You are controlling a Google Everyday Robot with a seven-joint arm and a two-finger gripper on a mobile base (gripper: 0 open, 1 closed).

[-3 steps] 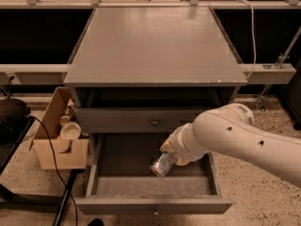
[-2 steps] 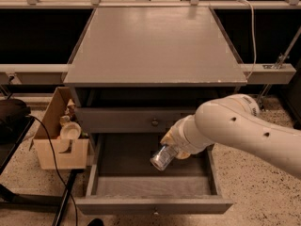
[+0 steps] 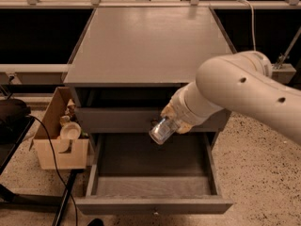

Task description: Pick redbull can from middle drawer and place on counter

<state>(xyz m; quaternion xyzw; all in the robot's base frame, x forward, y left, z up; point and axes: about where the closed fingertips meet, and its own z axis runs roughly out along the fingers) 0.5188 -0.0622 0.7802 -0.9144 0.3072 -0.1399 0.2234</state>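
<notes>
The redbull can [image 3: 161, 130], slim and silvery with a bluish tint, hangs tilted in the air above the open middle drawer [image 3: 153, 185], level with the closed drawer front above it. My gripper [image 3: 173, 119] is shut on the can's upper end; the white arm comes in from the right and hides most of the gripper. The drawer's floor is bare. The counter [image 3: 149, 41], a flat grey cabinet top, lies above and behind the can.
A cardboard box [image 3: 60, 135] with a pale round cup [image 3: 70, 130] stands on the floor left of the cabinet. A black cable [image 3: 49, 145] runs past it. A metal rail [image 3: 141, 4] runs along the back of the counter.
The gripper has lifted the can up out of the drawer, from near the drawer floor to the height of the upper drawer front. The arm has risen with it.
</notes>
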